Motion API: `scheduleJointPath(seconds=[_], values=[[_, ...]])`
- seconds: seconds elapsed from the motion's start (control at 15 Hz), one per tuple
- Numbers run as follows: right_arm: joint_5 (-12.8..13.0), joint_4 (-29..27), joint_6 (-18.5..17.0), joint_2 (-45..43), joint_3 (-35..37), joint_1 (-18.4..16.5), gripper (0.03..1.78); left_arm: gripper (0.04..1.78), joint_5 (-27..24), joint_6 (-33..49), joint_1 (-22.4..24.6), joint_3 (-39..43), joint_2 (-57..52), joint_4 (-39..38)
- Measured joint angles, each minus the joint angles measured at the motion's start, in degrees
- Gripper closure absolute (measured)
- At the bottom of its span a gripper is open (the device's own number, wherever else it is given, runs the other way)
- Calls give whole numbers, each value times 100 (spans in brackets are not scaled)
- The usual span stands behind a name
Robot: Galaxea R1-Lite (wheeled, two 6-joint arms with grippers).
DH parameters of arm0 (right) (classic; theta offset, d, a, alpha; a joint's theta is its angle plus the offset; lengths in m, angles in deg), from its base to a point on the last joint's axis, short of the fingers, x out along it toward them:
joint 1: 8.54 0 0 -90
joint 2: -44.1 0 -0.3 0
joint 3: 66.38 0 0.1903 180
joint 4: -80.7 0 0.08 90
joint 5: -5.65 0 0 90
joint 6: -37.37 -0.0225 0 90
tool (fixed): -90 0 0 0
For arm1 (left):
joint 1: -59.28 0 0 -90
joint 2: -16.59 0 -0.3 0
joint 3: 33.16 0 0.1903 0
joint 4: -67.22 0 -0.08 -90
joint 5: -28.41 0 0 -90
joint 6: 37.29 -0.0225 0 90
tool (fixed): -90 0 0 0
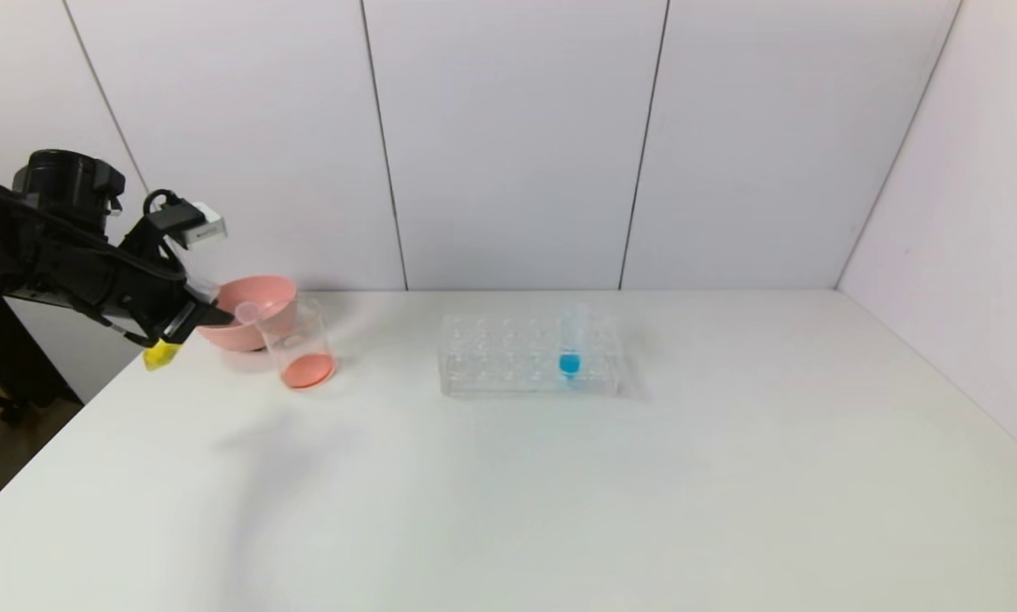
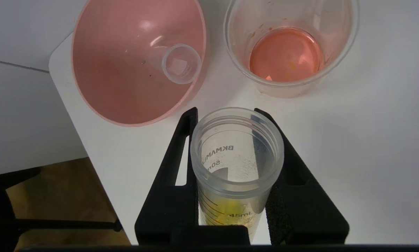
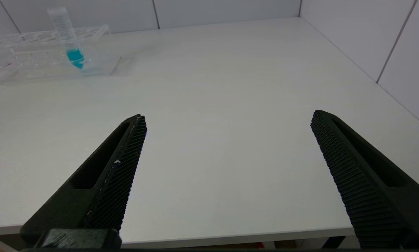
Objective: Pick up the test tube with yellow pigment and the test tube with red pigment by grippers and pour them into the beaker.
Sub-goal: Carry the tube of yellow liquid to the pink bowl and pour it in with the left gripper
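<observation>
My left gripper [image 1: 207,316] is shut on the test tube with yellow pigment [image 1: 161,354] at the table's far left. The tube is tilted, with its yellow tip lower and its open mouth toward the beaker [image 1: 309,336], just short of the rim. In the left wrist view the fingers [image 2: 171,168] clamp the tube [image 2: 235,164] below its rim, and yellow shows deep inside. The beaker [image 2: 339,42] holds red-orange liquid. No red-tipped tube shows. An empty clear tube [image 2: 181,63] lies in the pink bowl [image 2: 118,80]. My right gripper [image 3: 228,115] is open and empty over the table's front edge.
The pink bowl [image 1: 262,293] stands just behind and left of the beaker, near the table's left edge. A clear tube rack [image 1: 491,357] sits mid-table with a blue-tipped tube [image 1: 570,357] upright in it. It also shows in the right wrist view [image 3: 38,59].
</observation>
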Motion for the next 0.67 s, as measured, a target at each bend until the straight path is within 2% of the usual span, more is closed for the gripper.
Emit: scheduleJointPath(seconds=[0.67], values=[[0,-2,-2,0,0,5,10,129,1204,-385,-607,-1769,701,1495]])
